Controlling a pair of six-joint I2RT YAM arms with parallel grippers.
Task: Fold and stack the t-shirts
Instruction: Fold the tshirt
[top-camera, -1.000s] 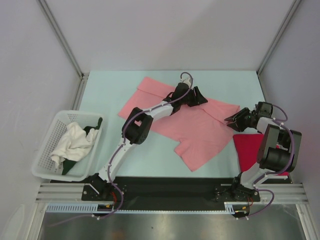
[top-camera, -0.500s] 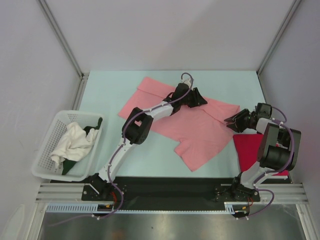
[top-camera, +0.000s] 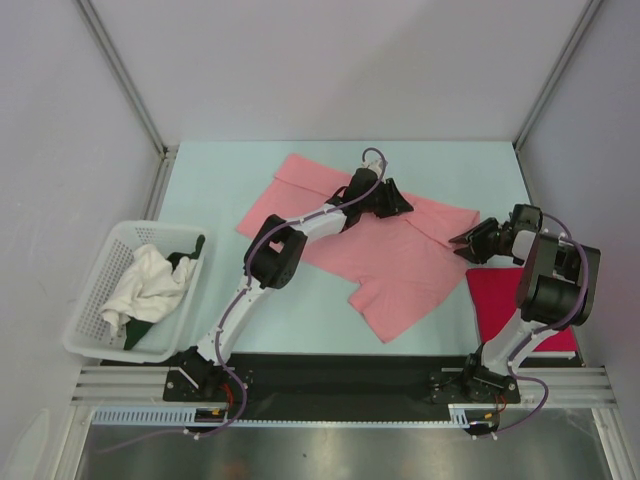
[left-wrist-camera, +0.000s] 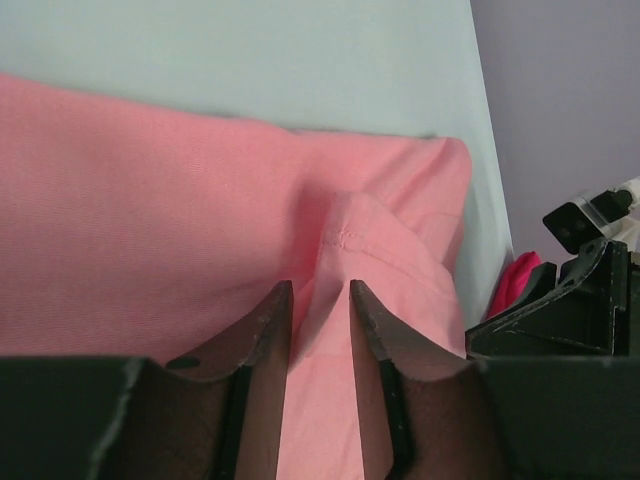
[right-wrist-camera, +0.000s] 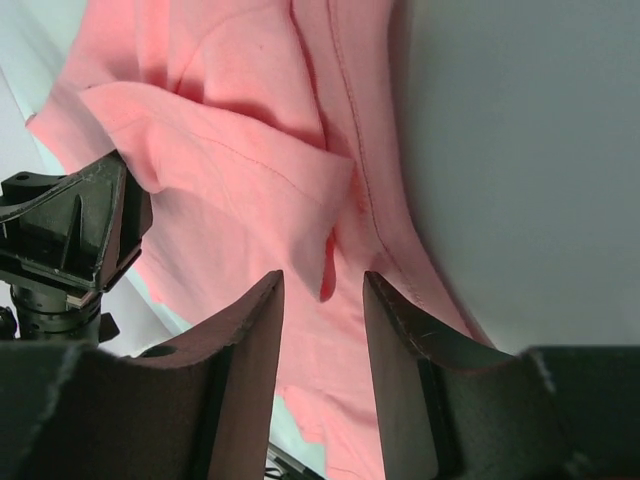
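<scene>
Where the arms are bolted at the near edge of the table (top-camera: 220, 170), the red shirt (top-camera: 492, 300) lies folded, just right of the pink shirt (top-camera: 400, 270) and nearer than its right sleeve; the right arm partly covers it. Well to the left of the pink shirt stands a white basket (top-camera: 88, 300) holding a white cloth (top-camera: 145, 285) and a dark green one (top-camera: 190, 250).

The pink shirt is spread flat across the middle of the table, slanting from far left to near right, with one sleeve pointing toward the bases and its far edge folded over.

The right gripper (top-camera: 462, 242) sits low at the pink shirt's right sleeve. In the right wrist view its fingers (right-wrist-camera: 255, 340) stand partly apart, with the corner of a folded flap of pink cloth between them, and the gap on either side of the cloth is plain.

Farther back, the left arm reaches over the pink shirt, and the left gripper (top-camera: 395, 198) rests on its far right part. In the left wrist view its fingers (left-wrist-camera: 262, 325) are narrow, with a raised, stitched ridge of pink cloth standing in the gap. Whether they pinch it, I cannot tell. Beyond that ridge the pink shirt's edge ends on bare table, and a sliver of the red shirt shows at the right.
</scene>
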